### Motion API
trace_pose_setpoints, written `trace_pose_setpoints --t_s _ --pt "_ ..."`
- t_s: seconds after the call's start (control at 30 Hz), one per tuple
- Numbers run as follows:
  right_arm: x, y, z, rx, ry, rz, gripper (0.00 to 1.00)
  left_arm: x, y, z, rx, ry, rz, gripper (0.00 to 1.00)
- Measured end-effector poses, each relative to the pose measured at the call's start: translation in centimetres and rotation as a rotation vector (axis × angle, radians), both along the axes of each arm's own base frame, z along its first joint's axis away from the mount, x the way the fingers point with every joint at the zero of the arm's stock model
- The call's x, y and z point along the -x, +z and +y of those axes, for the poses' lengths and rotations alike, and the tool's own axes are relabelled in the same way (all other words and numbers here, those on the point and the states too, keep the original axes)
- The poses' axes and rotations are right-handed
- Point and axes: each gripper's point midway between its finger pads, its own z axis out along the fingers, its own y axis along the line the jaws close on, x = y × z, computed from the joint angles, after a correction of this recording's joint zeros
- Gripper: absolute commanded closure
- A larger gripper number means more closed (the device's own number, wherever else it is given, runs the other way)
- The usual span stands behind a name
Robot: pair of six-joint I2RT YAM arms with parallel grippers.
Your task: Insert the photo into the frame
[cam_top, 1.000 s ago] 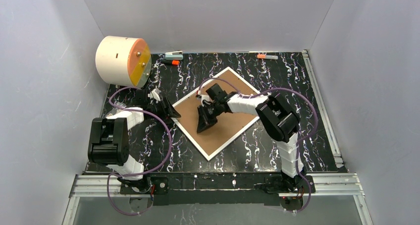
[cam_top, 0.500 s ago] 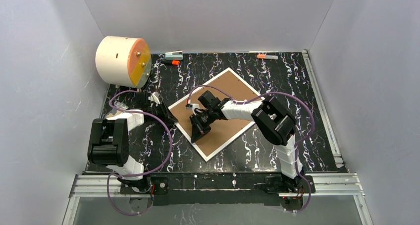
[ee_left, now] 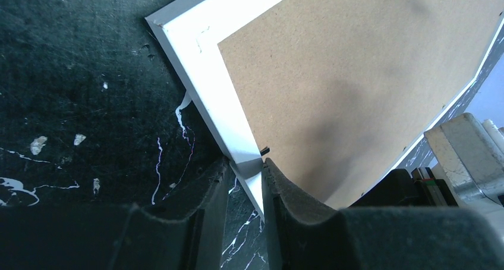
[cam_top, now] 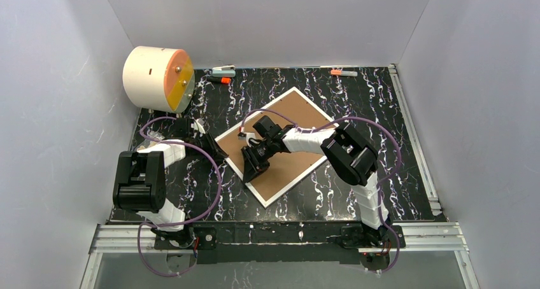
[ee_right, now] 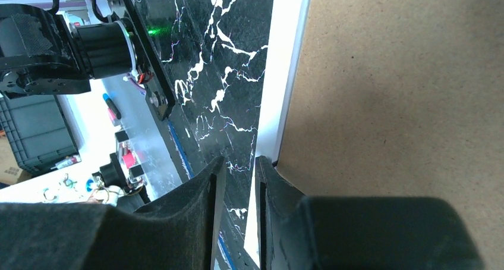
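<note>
The left end effector (ee_left: 246,163) points down at the left corner region of the frame (cam_top: 291,112). Its two dark fingers (ee_left: 209,206) are drawn close together with the white rim wedged between them. One finger stands outside on the tabletop (cam_top: 382,111) and the other inside, over the brown back board. Both fingers touch the sides of the rim, so it is pinching the frame's edge.

The right end effector (ee_right: 239,159) reaches across the board to the frame's near-left edge, just beside the left one. Its fingers are almost pressed together, leaving only a narrow slit. In that slit show a strip of black marbled tabletop and a sliver of white rim, which lies against the inner finger. The pictures do not show whether it actually squeezes the rim or only straddles it.

The frame lies flat near the middle of the tabletop with its back up, turned so that one corner points to the far side. The right forearm crosses over the board and hides part of it.

A white drum with an orange and yellow face (cam_top: 151,77) stands at the far left, well apart from the frame. Two orange-tipped pens (cam_top: 221,80) (cam_top: 343,72) lie along the far edge. Purple cables (cam_top: 217,174) loop around both arms.
</note>
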Motion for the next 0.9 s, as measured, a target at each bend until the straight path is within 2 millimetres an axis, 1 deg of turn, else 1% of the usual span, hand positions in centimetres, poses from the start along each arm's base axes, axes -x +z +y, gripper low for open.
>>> trace_pose_setpoints --t_s 0.17,0.33,0.47,0.53,0.63,0.7,0.83,0.9 --pt "-0.2 -0.2 -0.4 0.000 -0.010 0.013 0.66 0.0 0.0 0.0 0.001 0.011 0.014 0.78" --pt "-0.6 -0.6 -1.4 -0.009 -0.027 0.055 0.66 0.0 0.0 0.0 0.000 0.017 0.030 0.80" --pt "-1.7 -0.9 -2.6 -0.004 -0.065 0.098 0.66 0.0 0.0 0.0 -0.001 0.017 0.040 0.80" --pt "-2.1 -1.0 -2.8 -0.002 -0.081 0.109 0.66 0.0 0.0 0.0 -0.001 0.018 0.042 0.80" --pt "-2.3 -1.0 -2.9 0.000 -0.096 0.128 0.66 0.0 0.0 0.0 -0.002 0.018 0.046 0.80" --pt "-2.3 -0.9 -2.9 -0.009 -0.097 0.128 0.70 0.1 0.0 0.0 -0.002 0.018 0.048 0.80" --pt "-2.3 -1.0 -3.1 -0.040 -0.092 0.082 0.88 0.0 0.0 0.0 -0.002 0.018 0.051 0.80" --pt "-2.3 -1.0 -3.3 -0.057 -0.088 0.055 0.93 0.0 0.0 0.0 -0.002 0.018 0.054 0.80"
